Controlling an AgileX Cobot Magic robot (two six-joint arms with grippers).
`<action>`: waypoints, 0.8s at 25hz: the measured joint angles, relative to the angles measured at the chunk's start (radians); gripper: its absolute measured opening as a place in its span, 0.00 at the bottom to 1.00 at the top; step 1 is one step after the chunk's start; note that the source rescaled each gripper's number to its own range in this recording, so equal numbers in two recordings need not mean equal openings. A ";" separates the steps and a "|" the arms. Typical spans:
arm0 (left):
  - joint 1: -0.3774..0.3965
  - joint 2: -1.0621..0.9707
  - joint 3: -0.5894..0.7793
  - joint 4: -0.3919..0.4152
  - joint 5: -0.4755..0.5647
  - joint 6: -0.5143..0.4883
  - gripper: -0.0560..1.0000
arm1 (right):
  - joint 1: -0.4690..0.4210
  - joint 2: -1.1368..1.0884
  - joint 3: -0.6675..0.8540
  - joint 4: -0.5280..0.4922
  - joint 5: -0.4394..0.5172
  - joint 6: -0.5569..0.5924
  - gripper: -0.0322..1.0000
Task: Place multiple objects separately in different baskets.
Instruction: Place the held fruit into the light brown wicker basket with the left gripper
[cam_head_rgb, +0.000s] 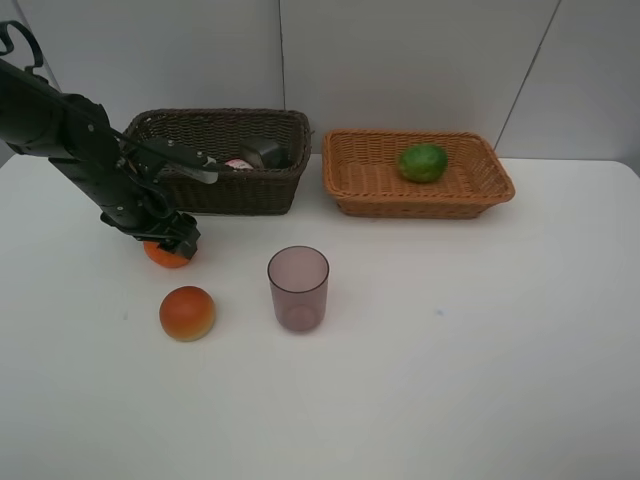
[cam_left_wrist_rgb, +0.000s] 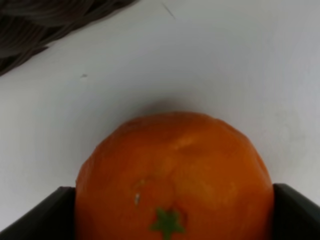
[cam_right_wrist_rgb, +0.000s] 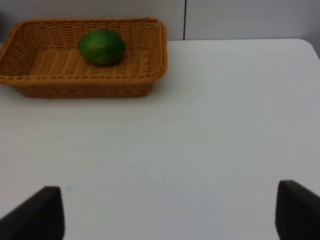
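My left gripper (cam_head_rgb: 172, 240) is down on the table in front of the dark brown basket (cam_head_rgb: 230, 192), with its fingers (cam_left_wrist_rgb: 45, 215) against both sides of the orange tangerine (cam_head_rgb: 163, 256), which fills the left wrist view (cam_left_wrist_rgb: 175, 175). The red-orange round fruit (cam_head_rgb: 187, 312) and the translucent purple cup (cam_head_rgb: 298, 288) stand on the table nearer the front. The green fruit (cam_head_rgb: 423, 162) lies in the light orange-tan basket (cam_head_rgb: 420, 206), and the right wrist view shows both the fruit (cam_right_wrist_rgb: 101, 46) and the basket (cam_right_wrist_rgb: 85, 88). My right gripper (cam_right_wrist_rgb: 172, 192) is open and empty over bare table, out of the exterior view.
Inside the dark basket I see a small rounded pink-and-white thing (cam_head_rgb: 238, 164) and a dark grey blocky thing, both partly hidden by its wall. A corner of the dark basket (cam_left_wrist_rgb: 30, 30) shows beyond the tangerine. A white wall stands behind the baskets.
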 joint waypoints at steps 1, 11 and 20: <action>0.000 0.000 0.000 0.000 0.000 0.000 0.94 | 0.000 0.000 0.000 0.000 0.000 0.000 0.94; 0.000 0.000 0.000 0.000 0.000 0.000 0.94 | 0.000 0.000 0.000 0.000 0.000 0.000 0.94; 0.000 0.000 0.000 0.000 0.003 0.000 0.94 | 0.000 0.000 0.000 0.000 0.000 0.000 0.94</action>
